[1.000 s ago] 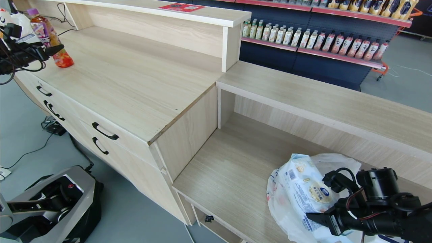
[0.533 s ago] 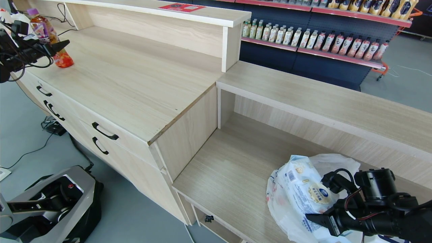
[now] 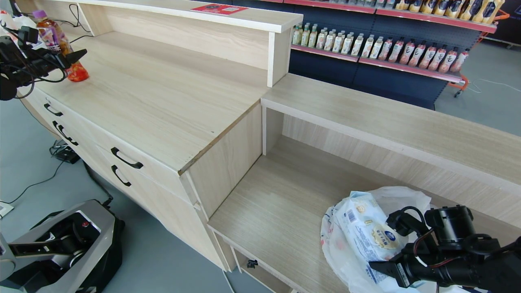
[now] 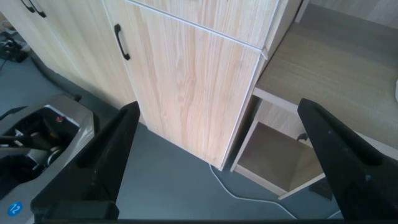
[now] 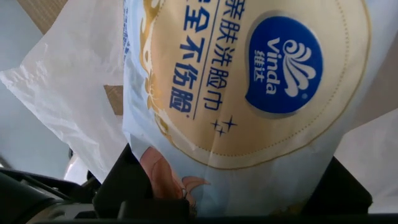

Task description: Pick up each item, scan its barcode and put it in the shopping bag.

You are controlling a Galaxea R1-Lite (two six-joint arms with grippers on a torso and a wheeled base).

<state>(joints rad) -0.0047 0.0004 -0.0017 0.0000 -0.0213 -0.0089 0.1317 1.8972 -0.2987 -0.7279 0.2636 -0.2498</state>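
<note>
Head view: right gripper (image 3: 386, 262) pinches tissue pack (image 3: 366, 228), its long axis near upright; left gripper (image 3: 70, 57) splayed.

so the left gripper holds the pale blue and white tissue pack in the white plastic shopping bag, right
No, the right gripper holds the pale blue and white tissue pack in the white plastic shopping bag; the head view shows it. The left gripper is open beside the purple-capped drink bottle.

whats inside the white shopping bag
A tissue pack sticks out of the shopping bag, clamped by the right gripper. Its lower end and anything beneath are hidden.
</note>
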